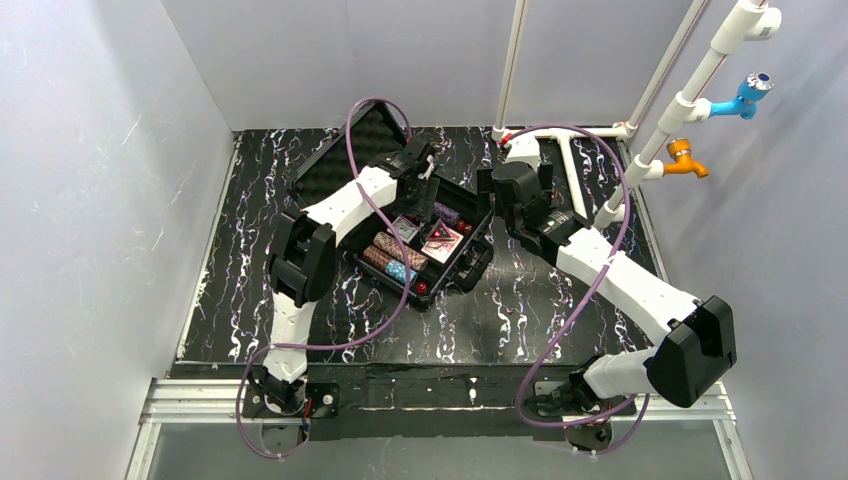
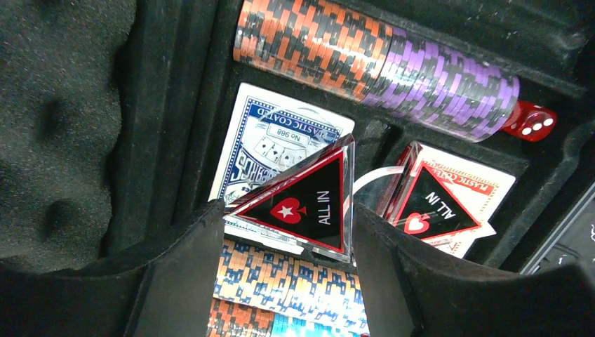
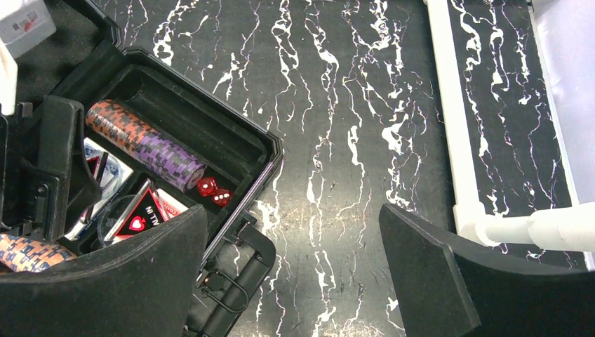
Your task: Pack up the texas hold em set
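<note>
Texas hold em set point(image 1: 415, 250): left fingers point(image 2: 175, 281) pinch a glossy triangular marker point(image 2: 309, 203) over the foam-lined case point(image 3: 203, 98); right fingers point(image 3: 435, 274) spread.

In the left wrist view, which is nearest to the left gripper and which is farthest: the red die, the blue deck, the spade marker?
1. Spade marker, held in the left gripper.
2. Blue deck, just behind it.
3. Red die, far right, past the purple chips.

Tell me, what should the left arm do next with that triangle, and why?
Probably ease it down and let go: the left tool pinches the ALL IN triangle, tilted over the blue card deck inside the case, beside the other triangle already there.
</note>
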Action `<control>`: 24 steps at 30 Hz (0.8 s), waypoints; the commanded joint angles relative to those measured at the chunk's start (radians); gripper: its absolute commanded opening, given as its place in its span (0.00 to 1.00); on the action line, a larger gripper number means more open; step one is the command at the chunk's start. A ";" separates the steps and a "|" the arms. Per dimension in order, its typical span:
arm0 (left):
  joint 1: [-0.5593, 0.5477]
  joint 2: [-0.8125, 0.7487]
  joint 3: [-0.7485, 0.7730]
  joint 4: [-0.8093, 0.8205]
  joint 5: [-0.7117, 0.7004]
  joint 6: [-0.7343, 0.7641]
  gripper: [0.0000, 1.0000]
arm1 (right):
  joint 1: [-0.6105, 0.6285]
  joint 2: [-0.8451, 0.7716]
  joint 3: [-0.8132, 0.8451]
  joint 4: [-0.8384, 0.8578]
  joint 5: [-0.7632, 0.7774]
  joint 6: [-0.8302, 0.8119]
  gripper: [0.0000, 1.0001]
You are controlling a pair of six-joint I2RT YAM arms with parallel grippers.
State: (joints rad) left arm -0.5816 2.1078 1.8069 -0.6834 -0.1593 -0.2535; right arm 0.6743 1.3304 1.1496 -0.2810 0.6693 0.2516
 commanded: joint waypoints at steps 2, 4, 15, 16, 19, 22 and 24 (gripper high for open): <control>0.006 0.011 0.050 -0.024 -0.028 0.011 0.55 | 0.001 0.006 -0.002 0.046 0.003 0.000 1.00; 0.008 0.014 0.052 -0.024 -0.028 0.010 0.56 | 0.001 0.007 -0.002 0.046 0.003 0.000 1.00; 0.008 0.042 0.075 -0.030 -0.040 0.013 0.62 | 0.001 0.019 -0.002 0.049 0.005 -0.002 1.00; 0.008 0.041 0.076 -0.030 -0.039 0.013 0.64 | 0.000 0.022 -0.002 0.050 0.004 -0.002 1.00; 0.008 0.035 0.077 -0.030 -0.036 0.008 0.74 | 0.001 0.027 -0.001 0.051 0.003 -0.002 1.00; 0.008 0.027 0.072 -0.029 -0.042 -0.004 0.84 | 0.001 0.031 0.002 0.051 0.002 -0.002 1.00; 0.008 0.017 0.070 -0.031 -0.040 -0.007 0.88 | 0.000 0.034 0.002 0.051 0.002 -0.002 1.00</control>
State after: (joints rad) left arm -0.5777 2.1674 1.8462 -0.6895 -0.1844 -0.2539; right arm 0.6743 1.3567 1.1481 -0.2802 0.6659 0.2512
